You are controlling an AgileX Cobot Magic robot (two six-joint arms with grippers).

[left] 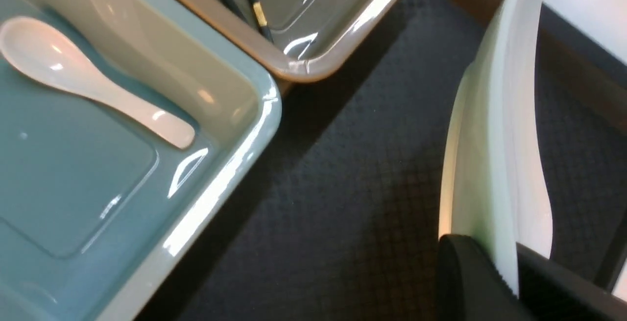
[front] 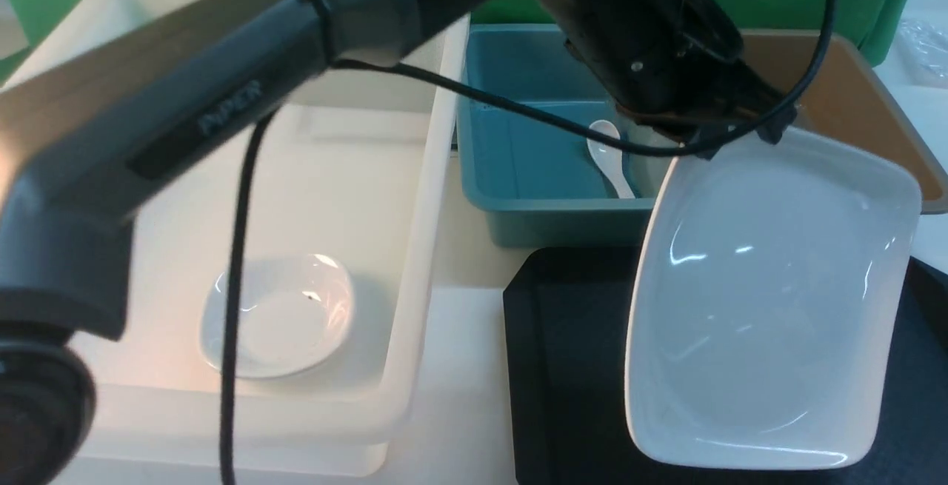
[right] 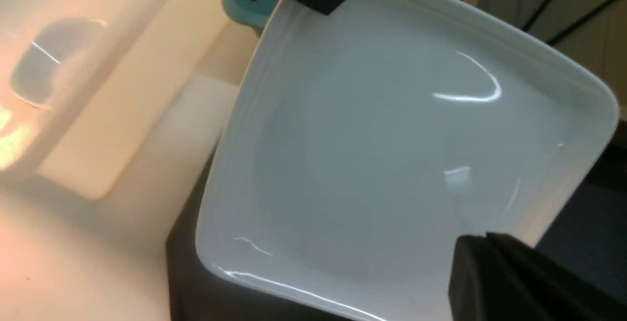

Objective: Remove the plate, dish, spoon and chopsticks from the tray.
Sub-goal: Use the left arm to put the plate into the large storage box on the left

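Left claw (left: 507, 269) was clamped on the far rim of the plate (front: 770, 300), with one finger on each face of the rim; the left wrist view showed this edge-on. The left arm (front: 185, 100) reached from the near left diagonally across the scene to the far right, its wrist above the blue bin (front: 518, 159). The plate was tilted, far edge raised and hollow face toward the front camera, above the black tray (front: 563, 366). Whether its near edge touched the tray could not be determined. Right claw (right: 486, 242) had its jaws pressed together with nothing visible between them. It stood near the plate's right edge, and contact with the plate could not be confirmed.

The tray lay on a pale counter (front: 463, 366), with a green backdrop (front: 874, 4) at the rear.

Three bins stood on the counter:
- The white bin (front: 426, 248), left of the tray, held the small white dish (front: 285, 318).
- The blue bin, beyond the tray's far left corner, held the spoon (front: 609, 155), lying flat with its bowl toward the far side.
- The brown bin (front: 852, 92), just right of the blue bin, held the chopsticks (left: 259, 17).

A black cable (front: 237, 248) hung from the left arm and crossed the dish in the front view. The claw's body hid the far right corner of the blue bin.
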